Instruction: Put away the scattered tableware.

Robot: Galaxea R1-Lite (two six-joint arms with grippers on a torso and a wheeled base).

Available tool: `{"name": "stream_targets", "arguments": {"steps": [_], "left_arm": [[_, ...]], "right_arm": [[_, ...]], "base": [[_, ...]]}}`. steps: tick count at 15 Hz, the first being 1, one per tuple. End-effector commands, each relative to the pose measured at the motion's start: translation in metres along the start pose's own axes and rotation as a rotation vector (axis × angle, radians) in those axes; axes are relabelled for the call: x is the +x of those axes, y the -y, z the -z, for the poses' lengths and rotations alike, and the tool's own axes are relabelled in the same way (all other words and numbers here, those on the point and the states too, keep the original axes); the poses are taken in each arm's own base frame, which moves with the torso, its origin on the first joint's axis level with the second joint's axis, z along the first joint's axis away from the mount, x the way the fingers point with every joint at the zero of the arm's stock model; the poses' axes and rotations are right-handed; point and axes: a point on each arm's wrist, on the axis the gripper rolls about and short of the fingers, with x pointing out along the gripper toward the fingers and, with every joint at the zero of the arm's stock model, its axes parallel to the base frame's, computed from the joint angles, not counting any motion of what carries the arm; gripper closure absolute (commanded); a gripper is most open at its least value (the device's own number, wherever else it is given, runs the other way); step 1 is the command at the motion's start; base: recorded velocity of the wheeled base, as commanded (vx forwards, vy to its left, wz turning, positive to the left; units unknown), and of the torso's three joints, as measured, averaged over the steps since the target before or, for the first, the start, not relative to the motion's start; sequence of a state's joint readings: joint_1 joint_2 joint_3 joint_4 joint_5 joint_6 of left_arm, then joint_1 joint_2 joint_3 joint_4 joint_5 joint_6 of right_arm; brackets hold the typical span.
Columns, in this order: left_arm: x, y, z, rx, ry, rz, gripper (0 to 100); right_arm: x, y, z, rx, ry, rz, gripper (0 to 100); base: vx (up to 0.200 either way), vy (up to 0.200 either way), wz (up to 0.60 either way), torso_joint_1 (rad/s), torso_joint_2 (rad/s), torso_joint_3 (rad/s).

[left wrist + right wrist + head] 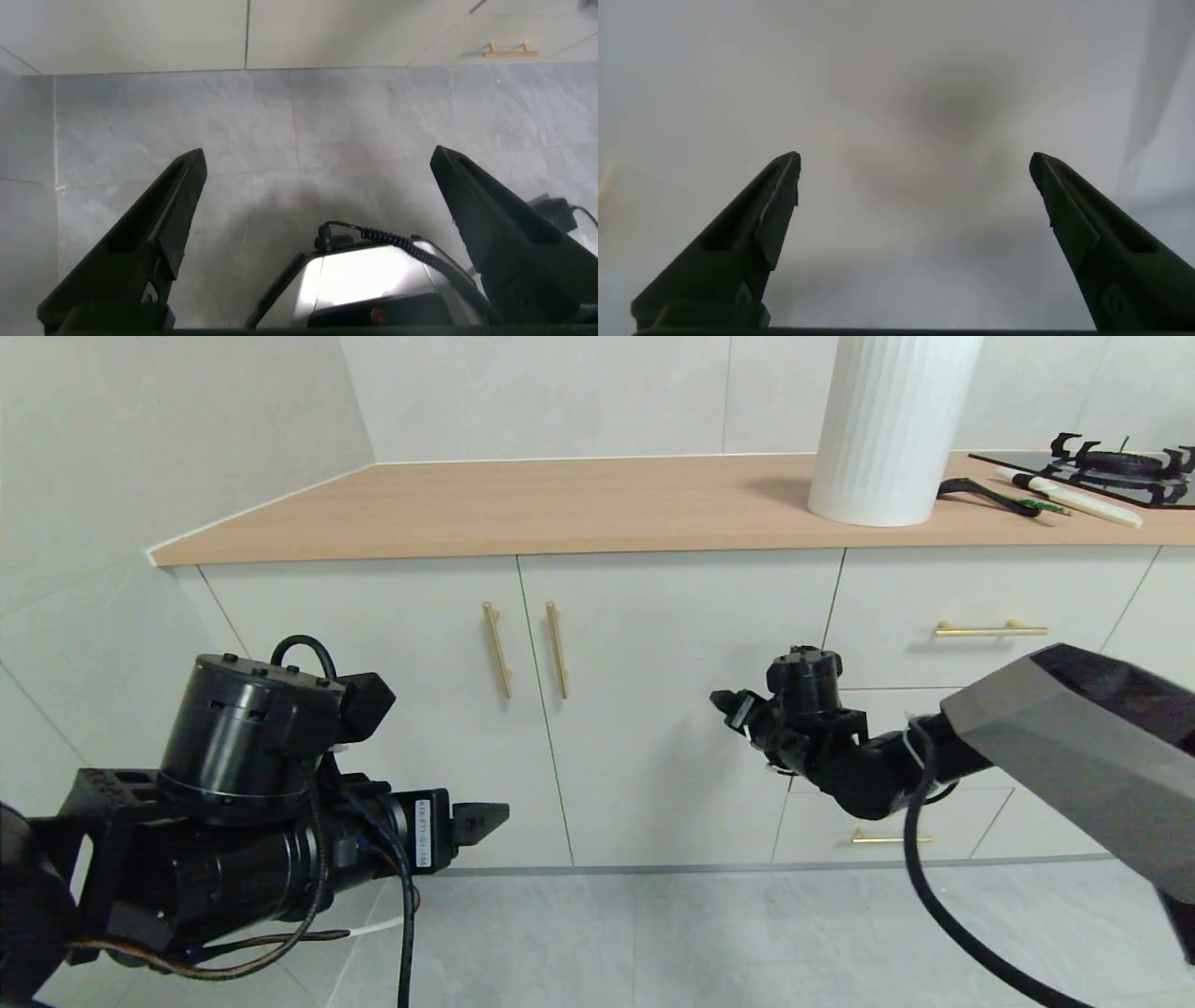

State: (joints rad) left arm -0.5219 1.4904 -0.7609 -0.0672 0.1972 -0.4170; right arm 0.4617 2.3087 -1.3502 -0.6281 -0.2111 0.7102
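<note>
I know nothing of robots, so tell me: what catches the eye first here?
A tall white ribbed container stands on the wooden counter, with utensils lying beside it by the stove. Below, the left gripper and right gripper hang open before the pale cabinet doors.

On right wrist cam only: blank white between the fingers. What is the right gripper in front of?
Observer: Right gripper sits in front of a plain cabinet door, to the robot's right of the vertical gold handles.
Operator: Any tableware near it?
Observer: Not near it. The utensils lie up on the counter, between a white ribbed cylinder and the stove.
Operator: Left arm?
Observer: Left gripper is low and open, with the grey floor beyond its fingers.
</note>
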Motion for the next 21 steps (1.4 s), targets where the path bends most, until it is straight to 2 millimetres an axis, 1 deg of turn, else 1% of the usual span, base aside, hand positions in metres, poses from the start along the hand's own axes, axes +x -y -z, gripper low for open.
{"name": "stream_targets", "arguments": {"steps": [1,2,4,5,7,8,9,10,11,12,13,14,15,17,19,20,21], "left_arm": [[0.0,0.0,0.0,-0.001,0.001,0.0,0],[-0.001,0.0,0.0,-0.001,0.003,0.0,0],[-0.001,0.0,0.0,-0.001,0.004,0.001,0],[-0.001,-0.001,0.0,-0.001,0.002,-0.002,0],[-0.006,-0.002,-0.001,-0.006,0.022,-0.002,0],[-0.016,-0.004,-0.001,-0.011,0.049,-0.004,0],[-0.02,-0.006,-0.001,-0.014,0.058,-0.004,0],[-0.031,-0.013,0.0,-0.03,0.089,-0.01,0],[-0.037,-0.015,0.001,-0.035,0.103,-0.007,0],[-0.049,-0.02,0.006,-0.035,0.125,-0.006,0],[-0.055,-0.023,0.009,-0.025,0.14,-0.01,0],[-0.073,-0.032,0.019,0.008,0.188,-0.04,0],[-0.086,-0.038,0.026,0.026,0.229,-0.056,0],[-0.117,-0.058,0.04,0.045,0.341,-0.098,0],[-0.149,-0.073,0.057,0.073,0.471,-0.142,0],[-0.165,-0.079,0.066,0.092,0.544,-0.169,0],[-0.182,-0.083,0.076,0.124,0.603,-0.205,0]], "right_arm": [[-0.093,-0.013,-0.02,-0.002,-0.225,-0.286,0],[-0.104,-0.013,-0.024,-0.021,-0.235,-0.319,0],[-0.111,-0.014,-0.028,-0.085,-0.202,-0.316,0],[-0.12,-0.012,-0.031,-0.146,-0.165,-0.288,0],[-0.139,-0.013,-0.038,-0.203,-0.115,-0.279,0],[-0.16,-0.013,-0.046,-0.237,-0.07,-0.273,0],[-0.167,-0.012,-0.047,-0.251,-0.059,-0.268,0],[-0.193,-0.006,-0.053,-0.298,-0.018,-0.257,0],[-0.204,-0.003,-0.055,-0.312,0.003,-0.251,0],[-0.232,0.003,-0.061,-0.33,0.064,-0.224,0],[-0.245,0.007,-0.061,-0.34,0.087,-0.213,0],[-0.277,0.016,-0.063,-0.385,0.153,-0.2,0],[-0.299,0.023,-0.065,-0.411,0.2,-0.194,0],[-0.341,0.042,-0.067,-0.427,0.299,-0.142,0],[-0.386,0.063,-0.061,-0.458,0.355,-0.107,0],[-0.415,0.075,-0.054,-0.489,0.371,-0.102,0],[-0.438,0.089,-0.045,-0.538,0.378,-0.045,0]], "base": [[0.0,0.0,0.0,0.0,0.0,0.0],[0.0,0.0,0.0,0.0,0.0,0.0],[0.0,0.0,0.0,0.0,0.0,0.0],[0.0,0.0,0.0,0.0,0.0,0.0],[0.0,0.0,0.0,0.0,0.0,0.0],[0.0,0.0,0.0,0.0,0.0,0.0],[0.0,0.0,0.0,0.0,0.0,0.0],[0.0,0.0,0.0,0.0,0.0,0.0],[0.0,0.0,0.0,0.0,0.0,0.0],[0.0,0.0,0.0,0.0,0.0,0.0],[0.0,0.0,0.0,0.0,0.0,0.0],[0.0,0.0,0.0,0.0,0.0,0.0],[0.0,0.0,0.0,0.0,0.0,0.0],[0.0,0.0,0.0,0.0,0.0,0.0],[0.0,0.0,0.0,0.0,0.0,0.0],[0.0,0.0,0.0,0.0,0.0,0.0],[0.0,0.0,0.0,0.0,0.0,0.0]]}}
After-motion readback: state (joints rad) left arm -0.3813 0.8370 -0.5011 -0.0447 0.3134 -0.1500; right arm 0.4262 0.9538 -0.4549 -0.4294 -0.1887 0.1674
